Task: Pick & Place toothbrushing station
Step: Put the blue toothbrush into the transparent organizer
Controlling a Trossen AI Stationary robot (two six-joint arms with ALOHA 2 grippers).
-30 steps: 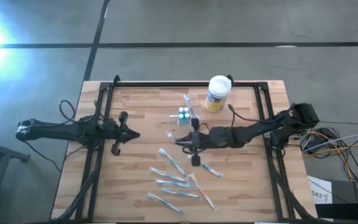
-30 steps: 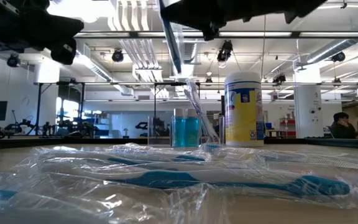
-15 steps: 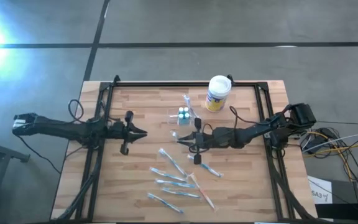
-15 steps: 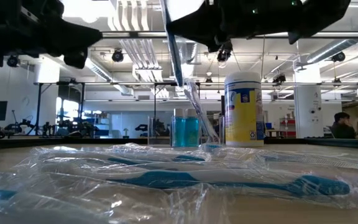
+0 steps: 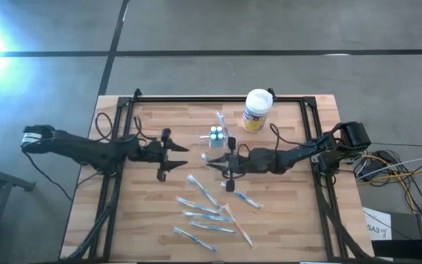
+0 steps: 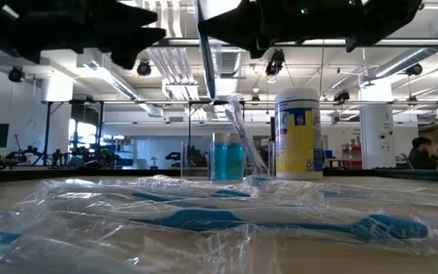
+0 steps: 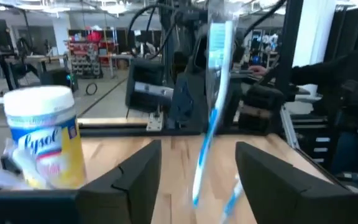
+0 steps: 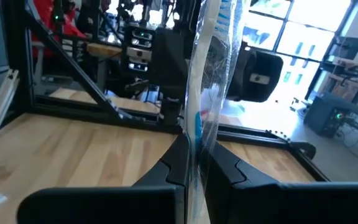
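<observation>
Readable writing: you can read "Lysol" in blue script on the yellow label of the white-lidded round canister [image 7: 42, 140]; no other writing is legible.
Canister: a smooth plastic cylinder, upright near the far edge of the pale wood-plank bench [image 5: 160, 213], just beside the station.
Toothbrushing station: your task item is the small clear plastic holder with small capped bottles of blue liquid inside [image 5: 216, 135]; it stands upright on the bench, between the canister and the right end effector, with one wrapped brush leaning out of it.
Right end effector: the right end effector [image 5: 212, 163] sits near the bench's middle, just in front of the station, its dark fingers [image 8: 173, 165] clenched on a blue-and-white toothbrush in crinkly clear wrap [image 8: 207, 74], which stands upright between them.
Left end effector: the left end effector [image 5: 183, 157] faces the right one across a short gap, its fingers [image 7: 135, 171] spread apart and released, with nothing between them; the held brush hangs just ahead of it.
Loose brushes: several more blue toothbrushes in glossy, wrinkled clear wrappers [image 5: 205, 213] lie scattered flat on the near half of the bench.
Background: a person [image 6: 420, 152] sits far off in the room.
</observation>
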